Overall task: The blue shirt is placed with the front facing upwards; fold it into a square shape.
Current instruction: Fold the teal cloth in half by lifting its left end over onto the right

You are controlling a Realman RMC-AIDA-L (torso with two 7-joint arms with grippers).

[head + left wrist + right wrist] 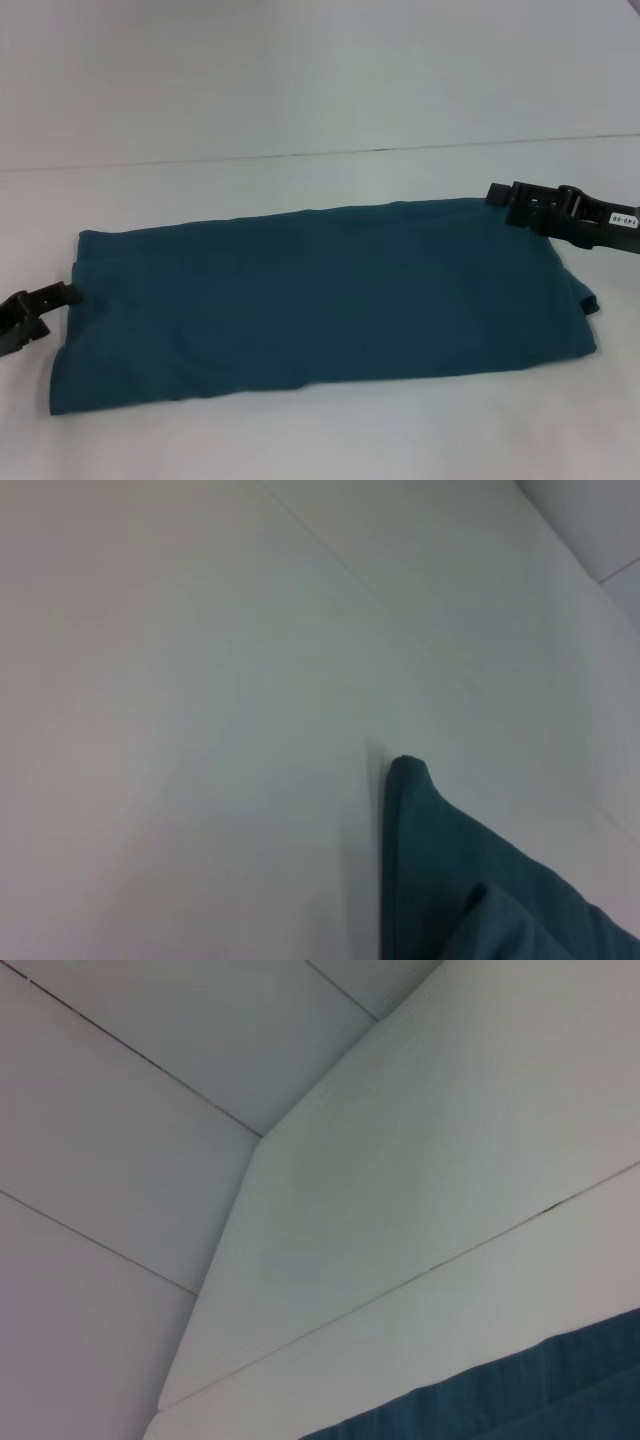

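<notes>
Lying across the middle of the white worktop (320, 440), the blue shirt (320, 300) is already a long band, plain side up; folding its ends in seems left. The left gripper (62, 295) and right gripper (497, 196) sit at its ends; whether either grips is unclear. A pale wall rises behind.

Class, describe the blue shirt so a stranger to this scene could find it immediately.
Start at the white table filling the head view. Across its middle lies the blue shirt, folded into a long band between the left end effector and right end effector. It is the only cloth, plain teal.
</notes>
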